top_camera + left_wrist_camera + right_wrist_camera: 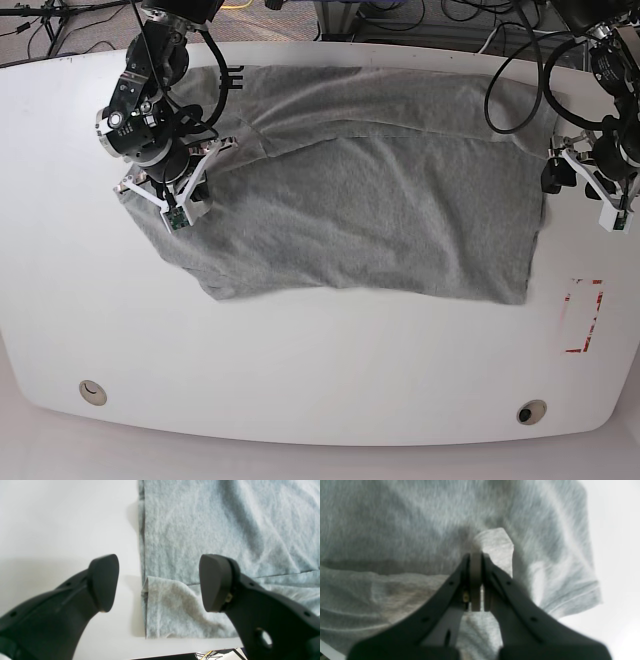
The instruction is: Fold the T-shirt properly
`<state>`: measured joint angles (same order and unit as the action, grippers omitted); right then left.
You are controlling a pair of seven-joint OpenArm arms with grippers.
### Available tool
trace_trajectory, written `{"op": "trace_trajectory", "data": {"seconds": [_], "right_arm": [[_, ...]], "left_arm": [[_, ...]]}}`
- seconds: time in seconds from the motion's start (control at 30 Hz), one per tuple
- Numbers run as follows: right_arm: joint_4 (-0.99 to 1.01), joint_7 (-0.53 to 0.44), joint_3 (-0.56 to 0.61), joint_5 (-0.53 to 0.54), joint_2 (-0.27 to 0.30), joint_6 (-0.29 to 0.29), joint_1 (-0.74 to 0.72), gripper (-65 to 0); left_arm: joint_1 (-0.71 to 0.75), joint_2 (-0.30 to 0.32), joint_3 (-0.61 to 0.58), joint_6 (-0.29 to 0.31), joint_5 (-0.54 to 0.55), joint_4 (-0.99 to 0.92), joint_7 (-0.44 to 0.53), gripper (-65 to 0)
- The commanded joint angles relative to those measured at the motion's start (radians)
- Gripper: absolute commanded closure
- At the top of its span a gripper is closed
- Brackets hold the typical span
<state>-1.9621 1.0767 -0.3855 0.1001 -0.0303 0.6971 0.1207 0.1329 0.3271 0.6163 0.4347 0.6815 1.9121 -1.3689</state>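
The heather-grey T-shirt lies spread and wrinkled across the white table, plain side up. In the base view my right gripper is at the shirt's left end, by the sleeve. The right wrist view shows this gripper shut on a pinched fold of the T-shirt, with the sleeve hem to its right. My left gripper hangs open over the shirt's edge and a turned-over corner; one finger is above bare table, the other above cloth. It stands at the shirt's right end.
A red-outlined rectangle is marked on the table near the right edge. Two round holes sit near the front edge. Cables lie beyond the far edge.
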Motion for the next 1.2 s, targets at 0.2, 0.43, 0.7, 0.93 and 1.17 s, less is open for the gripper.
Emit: {"op": "trace_trajectory", "data": {"seconds": [0.2, 0.43, 0.7, 0.93, 1.17], "right_arm": [[-0.038, -0.014, -0.005, 0.010, 0.010, 0.001, 0.032, -41.4], [-0.081, 0.015, -0.010, 0.011, 0.020, 0.001, 0.138, -61.7], [-0.081, 0.000, -0.013, 0.013, 0.025, 0.001, 0.282, -53.1], [-0.078, -0.053, -0.088, 0.013, 0.028, 0.001, 0.336, -43.9], [-0.076, -0.053, -0.186, 0.008, 0.034, 0.001, 0.337, -43.9]], "left_arm": [[0.007, 0.016, 0.000, 0.002, 0.017, 0.016, 0.012, -47.1], [0.072, 0.016, -0.029, 0.002, 0.108, 0.019, 0.012, -47.1], [0.202, -0.053, -0.029, -0.003, 0.208, 0.022, 0.012, -46.7], [0.239, -0.090, -0.074, -0.003, 0.205, 0.020, 0.013, -39.0], [0.247, -0.093, -0.126, -0.004, 0.117, 0.014, 0.015, -38.6]]}}
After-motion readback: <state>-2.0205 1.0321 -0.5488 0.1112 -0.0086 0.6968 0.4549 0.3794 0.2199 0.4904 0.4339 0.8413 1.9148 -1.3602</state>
